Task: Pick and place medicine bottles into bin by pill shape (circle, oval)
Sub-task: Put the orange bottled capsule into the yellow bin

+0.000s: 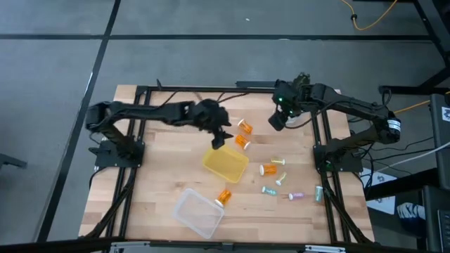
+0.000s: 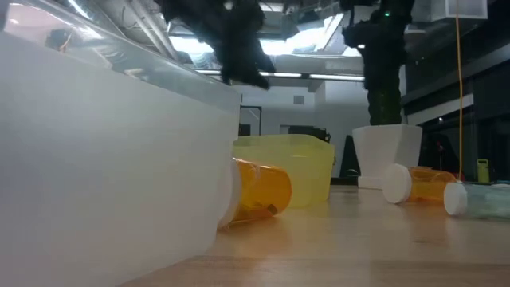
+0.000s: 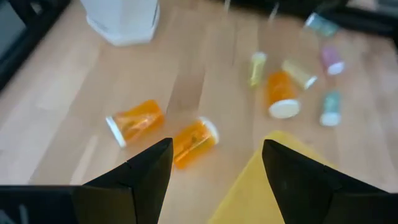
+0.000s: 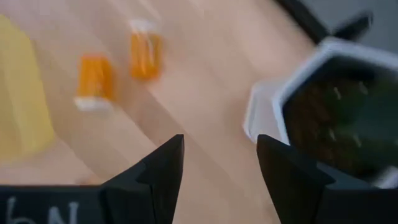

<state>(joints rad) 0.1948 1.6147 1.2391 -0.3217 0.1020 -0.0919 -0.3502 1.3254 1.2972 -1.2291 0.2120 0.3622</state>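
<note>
Two orange bottles with white caps [image 1: 245, 126] [image 1: 241, 140] lie on their sides on the wooden table, just beyond the yellow bin [image 1: 225, 166]. A third orange bottle [image 1: 223, 197] lies against the clear bin [image 1: 199, 213], and another [image 1: 269, 169] lies right of the yellow bin. Slim pastel vials [image 1: 279, 161] [image 1: 269, 190] [image 1: 295, 196] lie scattered on the right. My left gripper [image 1: 219, 138] [image 3: 217, 149] hangs open above the yellow bin's far edge, with the two orange bottles [image 3: 194, 140] [image 3: 134, 121] ahead of it. My right gripper [image 1: 276, 121] [image 4: 221, 143] is open over bare table beside the white pot.
A white plant pot [image 4: 336, 106] [image 2: 386, 155] with dark soil stands at the far right, under my right arm. The black frame rails [image 1: 133, 176] [image 1: 325, 176] run along both sides of the table. Bare wood lies at the near right and left of the bins.
</note>
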